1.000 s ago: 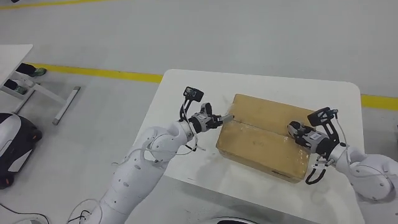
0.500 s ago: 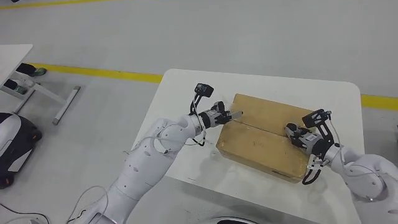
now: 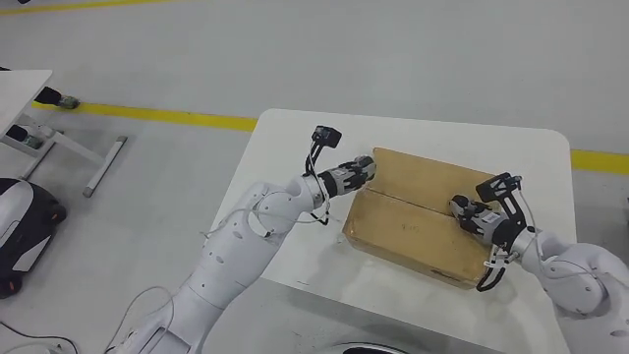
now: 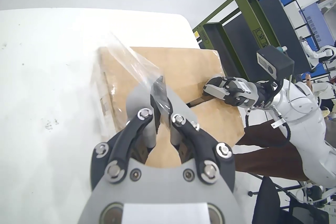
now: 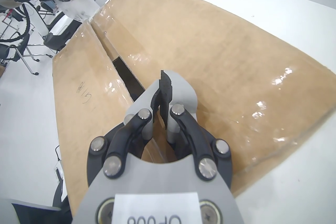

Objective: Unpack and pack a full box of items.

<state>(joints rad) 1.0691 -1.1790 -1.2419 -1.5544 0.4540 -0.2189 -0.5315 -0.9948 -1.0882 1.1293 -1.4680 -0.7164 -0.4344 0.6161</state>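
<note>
A brown cardboard box (image 3: 413, 231) lies on the white table (image 3: 295, 147), its two top flaps meeting at a central seam (image 5: 126, 75) that gapes dark in one spot. My left gripper (image 3: 362, 169) hovers at the box's left end, shut on a strip of clear tape (image 4: 131, 62) that runs from its fingers down to the box (image 4: 178, 64). My right gripper (image 3: 460, 206) sits on the box top at the seam's right end, its fingers (image 5: 164, 83) shut with nothing seen between them. The box (image 5: 210, 46) still has shiny tape along its flaps.
Bare tabletop lies left of the box (image 4: 39, 78) and beyond its far side (image 3: 442, 133). The table's rounded edge is close behind the box's right end. A second white table (image 3: 20, 88) stands off to the left and a green cart (image 4: 236, 15) beyond the table.
My left gripper has risen and moved right over the box's left end, pulling the clear tape with it. My right gripper has stayed at the same spot on the seam.
</note>
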